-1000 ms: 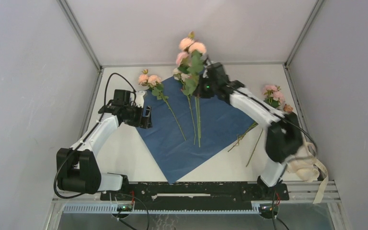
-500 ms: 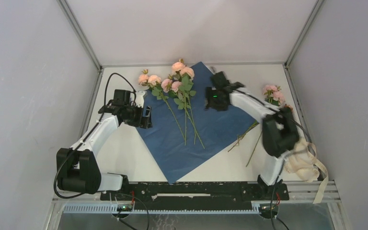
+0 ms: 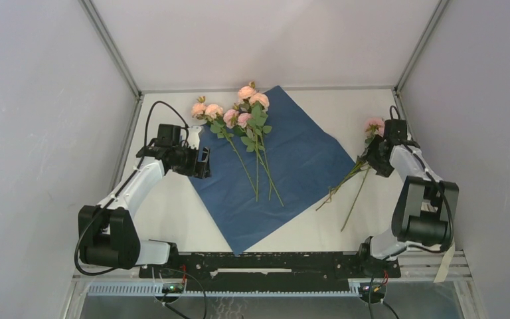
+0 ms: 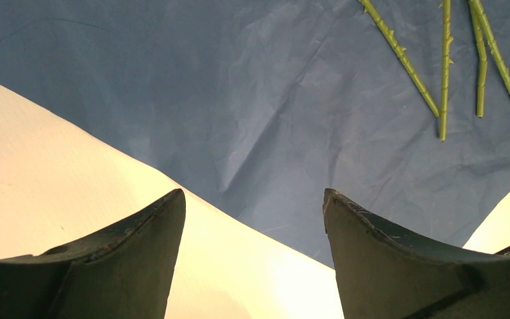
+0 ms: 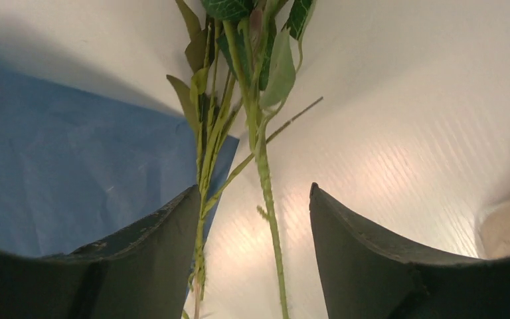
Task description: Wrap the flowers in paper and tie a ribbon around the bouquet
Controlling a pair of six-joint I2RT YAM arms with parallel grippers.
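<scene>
The flowers (image 3: 374, 124) at the frame's right are straddled by the spread right fingers (image 5: 147, 258), stems running upward between them; the left fingers (image 4: 127, 258), also spread, are farther away.

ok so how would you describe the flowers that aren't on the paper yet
Start at the big blue paper in the middle of the table. Just past its right corner, long green stems run over the white table to pink blooms under the right pincer. Unlike the other flowers, which lie across the sheet, this bunch lies off it.
</scene>
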